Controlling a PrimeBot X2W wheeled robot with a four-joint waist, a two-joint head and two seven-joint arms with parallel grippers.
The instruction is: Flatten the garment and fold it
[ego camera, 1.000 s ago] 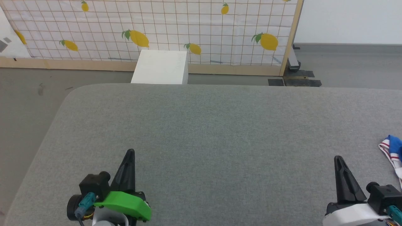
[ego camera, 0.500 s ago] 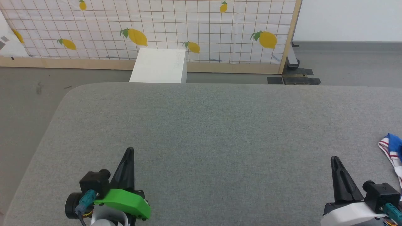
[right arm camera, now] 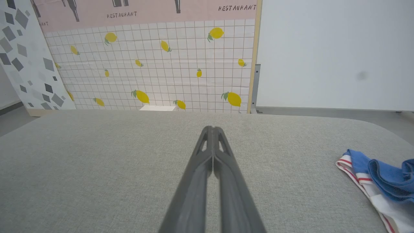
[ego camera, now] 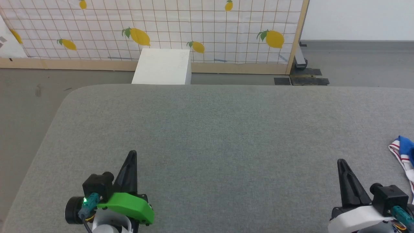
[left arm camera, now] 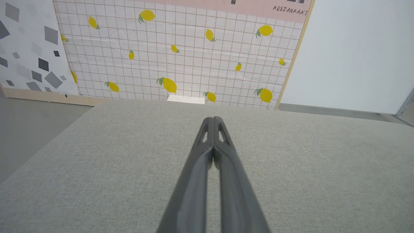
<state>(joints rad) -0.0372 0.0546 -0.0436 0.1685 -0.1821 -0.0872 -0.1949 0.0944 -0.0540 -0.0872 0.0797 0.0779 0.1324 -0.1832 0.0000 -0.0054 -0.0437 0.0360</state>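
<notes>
Both pairs are pinched fully closed with nothing in them: my left fingers (ego camera: pixel 131 157) at 7 o'clock, my right fingers (ego camera: pixel 340 165) at 5. The bright blue soft jersey with white panels and red piping (ego camera: pixel 402 150) lies bunched on the grey fabric-covered desk (ego camera: pixel 226 129), around 2 o'clock off my right fingers and apart from them. My worry is that pinching a random lump catches several layers or drags it off the edge. Most of it is cut off, so no clue which end is which.

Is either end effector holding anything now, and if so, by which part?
Nothing is held. The left end effector and the right end effector are shut and empty; the garment lies apart on the table.
</notes>
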